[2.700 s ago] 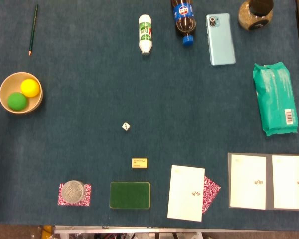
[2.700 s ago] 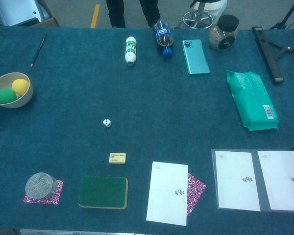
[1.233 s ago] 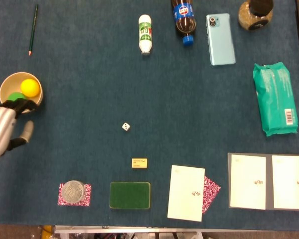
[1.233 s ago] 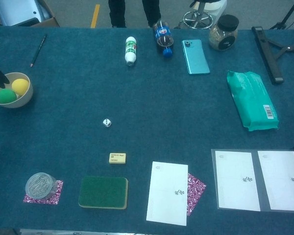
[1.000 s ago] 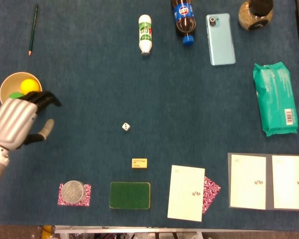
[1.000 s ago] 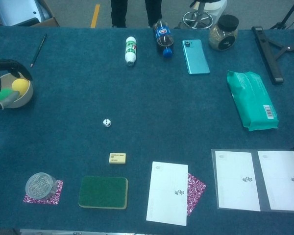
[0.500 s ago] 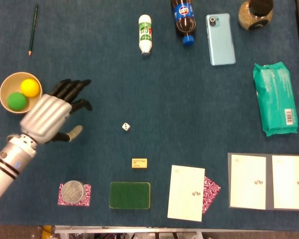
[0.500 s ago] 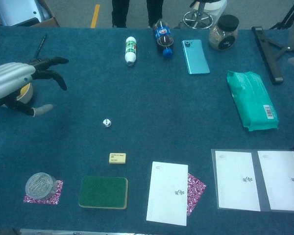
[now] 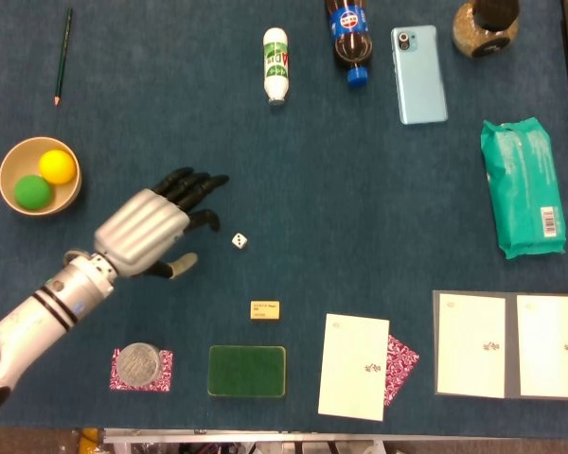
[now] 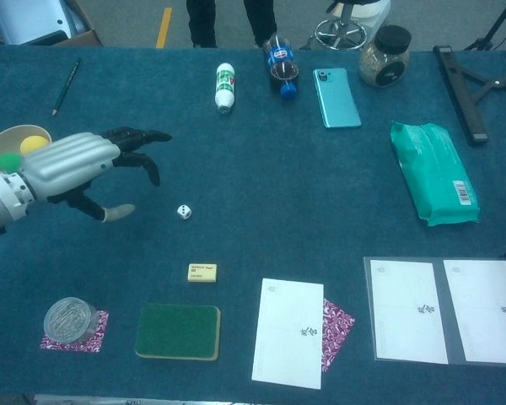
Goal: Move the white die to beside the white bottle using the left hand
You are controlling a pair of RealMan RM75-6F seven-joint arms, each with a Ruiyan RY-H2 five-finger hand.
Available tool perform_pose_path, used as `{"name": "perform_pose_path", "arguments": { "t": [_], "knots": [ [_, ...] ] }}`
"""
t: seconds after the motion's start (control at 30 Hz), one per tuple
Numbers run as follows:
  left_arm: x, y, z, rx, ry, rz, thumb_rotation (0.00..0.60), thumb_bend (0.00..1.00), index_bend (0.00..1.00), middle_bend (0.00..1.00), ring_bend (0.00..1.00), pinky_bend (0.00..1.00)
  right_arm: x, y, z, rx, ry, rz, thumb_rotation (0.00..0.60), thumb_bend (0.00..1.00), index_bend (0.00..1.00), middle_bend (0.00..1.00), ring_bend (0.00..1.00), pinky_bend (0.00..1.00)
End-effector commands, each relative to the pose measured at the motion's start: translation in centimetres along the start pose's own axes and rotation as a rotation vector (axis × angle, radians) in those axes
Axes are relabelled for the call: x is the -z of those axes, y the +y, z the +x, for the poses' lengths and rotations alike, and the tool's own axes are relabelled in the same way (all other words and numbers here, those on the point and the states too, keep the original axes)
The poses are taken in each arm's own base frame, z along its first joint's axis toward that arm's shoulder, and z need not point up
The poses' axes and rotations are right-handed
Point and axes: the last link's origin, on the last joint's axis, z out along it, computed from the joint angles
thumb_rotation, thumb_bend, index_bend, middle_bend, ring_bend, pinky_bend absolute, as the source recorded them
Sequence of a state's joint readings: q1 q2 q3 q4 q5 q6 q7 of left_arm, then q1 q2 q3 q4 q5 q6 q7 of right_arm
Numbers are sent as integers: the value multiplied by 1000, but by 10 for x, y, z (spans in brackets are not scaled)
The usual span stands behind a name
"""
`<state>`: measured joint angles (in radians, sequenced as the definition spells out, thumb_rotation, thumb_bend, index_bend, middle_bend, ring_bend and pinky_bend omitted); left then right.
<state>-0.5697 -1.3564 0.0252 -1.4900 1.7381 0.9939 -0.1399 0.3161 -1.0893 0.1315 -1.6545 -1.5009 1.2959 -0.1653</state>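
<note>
The white die (image 9: 239, 241) (image 10: 184, 212) lies on the blue table mid-left. My left hand (image 9: 156, 232) (image 10: 88, 169) hovers just left of it, fingers spread and empty, fingertips a short way from the die. The white bottle (image 9: 276, 63) (image 10: 225, 87) lies on its side at the far edge, well beyond the die. My right hand just shows at the right edge.
A bowl (image 9: 9, 199) with a yellow and a green ball sits at the left. A cola bottle (image 9: 348, 36), phone (image 9: 419, 74), jar (image 9: 484, 28) and teal wipes pack (image 9: 522, 186) lie at the far right. Eraser (image 9: 264, 309), green pad (image 9: 247, 370), coaster tin (image 9: 138, 364) and papers (image 9: 355, 366) line the near edge.
My left hand came in from the left edge and moved right past the bowl to just beside the die, staying spread. The die has not moved.
</note>
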Motion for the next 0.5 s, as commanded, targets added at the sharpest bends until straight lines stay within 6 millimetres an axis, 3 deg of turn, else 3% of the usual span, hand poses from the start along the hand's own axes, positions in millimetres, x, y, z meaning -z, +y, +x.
{"name": "perform_pose_path", "arguments": {
  "t": [0.03, 0.3, 0.5],
  "knots": [
    [-13, 0, -12, -2, -25, -35, 600, 338, 347, 0, 0, 0, 2, 2, -1, 0, -4, -6, 600, 176, 553, 363, 304, 437],
    [-27, -16, -29, 15, -56, -8, 600, 338, 348, 0, 0, 0, 5, 9, -4, -1, -17, -30, 600, 176, 553, 363, 304, 437],
    [-35, -14, -28, 17, -38, -28, 600, 338, 351, 0, 0, 0, 5, 11, -8, -5, -24, -36, 600, 176, 553, 363, 304, 437]
  ]
}}
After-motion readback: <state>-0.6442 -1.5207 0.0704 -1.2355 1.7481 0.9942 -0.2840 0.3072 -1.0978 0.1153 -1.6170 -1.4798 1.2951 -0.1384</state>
